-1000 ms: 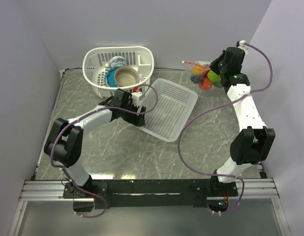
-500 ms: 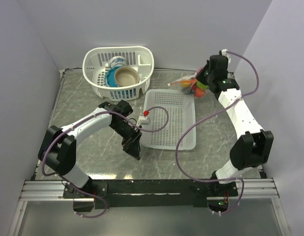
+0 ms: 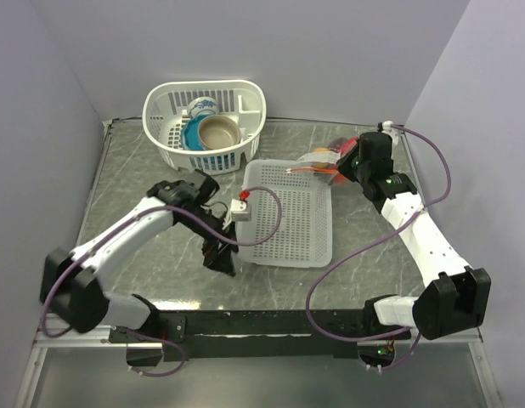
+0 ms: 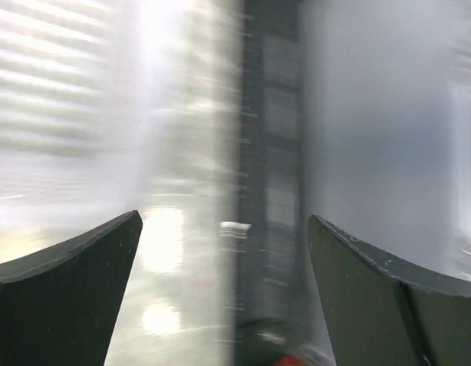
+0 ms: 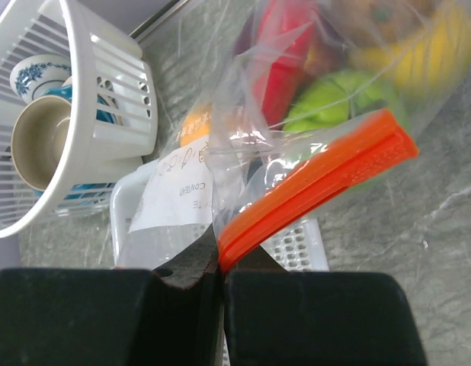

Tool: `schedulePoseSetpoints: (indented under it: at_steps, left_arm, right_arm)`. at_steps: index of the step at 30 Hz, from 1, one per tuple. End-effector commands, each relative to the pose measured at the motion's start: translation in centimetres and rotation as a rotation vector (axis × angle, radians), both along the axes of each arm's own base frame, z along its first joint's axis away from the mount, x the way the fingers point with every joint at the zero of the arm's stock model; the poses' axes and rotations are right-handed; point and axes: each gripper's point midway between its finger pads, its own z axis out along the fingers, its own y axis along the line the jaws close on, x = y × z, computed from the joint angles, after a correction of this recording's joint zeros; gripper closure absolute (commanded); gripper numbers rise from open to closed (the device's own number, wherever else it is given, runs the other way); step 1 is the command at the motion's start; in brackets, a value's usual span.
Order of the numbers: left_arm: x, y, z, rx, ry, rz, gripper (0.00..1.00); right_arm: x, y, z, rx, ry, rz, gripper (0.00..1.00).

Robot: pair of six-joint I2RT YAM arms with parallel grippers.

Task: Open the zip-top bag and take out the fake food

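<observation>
Bag [image 5: 296,130] nearer basket [image 3: 288,225], in right pincer [image 5: 220,268]

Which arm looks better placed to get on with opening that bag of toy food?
Right. The right gripper is shut on the orange zip strip of the zip-top bag, at the flat basket's far right corner. The left gripper is open and empty, across the basket from the bag.

our left gripper [image 4: 224,219] spread wide just left of the flat basket [image 3: 290,231], right gripper [image 5: 220,267] pinching the zip-top bag [image 5: 319,171] over its far-right corner
</observation>
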Motion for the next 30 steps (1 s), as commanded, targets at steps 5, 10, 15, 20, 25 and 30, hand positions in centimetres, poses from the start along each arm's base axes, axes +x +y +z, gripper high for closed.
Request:
schedulePoseSetpoints:
  at_steps: [5, 10, 15, 20, 25, 30]
  left_arm:
    - [17.8, 0.2, 0.1, 0.143, -0.494, 0.724, 0.03]
    - [21.3, -0.8, -4.0, 0.202, -0.434, 0.835, 0.03]
    - [25.2, -0.1, -5.6, 0.214, -0.377, 0.967, 0.03]
    - [23.2, -2.2, -5.2, 0.115, -0.25, 0.855, 0.14]
    - [18.7, -3.5, -5.2, 0.108, -0.127, 0.705, 0.44]
    - [14.8, -2.0, -6.7, 0.185, -0.043, 0.659, 0.48]
  right_arm:
    - [0.3, 0.5, 3.5, 0.017, -0.081, 0.012, 1.0]
    - [-0.1, 0.4, 3.7, 0.019, -0.083, 0.015, 1.0]
    - [-1.1, 0.7, 3.7, 0.028, -0.087, 0.038, 1.0]
    - [-2.4, 0.6, 3.9, 0.036, -0.101, 0.047, 1.0]
    - [-3.1, 0.6, 3.2, 0.036, -0.087, 0.051, 1.0]
    - [-2.8, 1.3, 2.4, 0.062, -0.071, 0.068, 1.0]
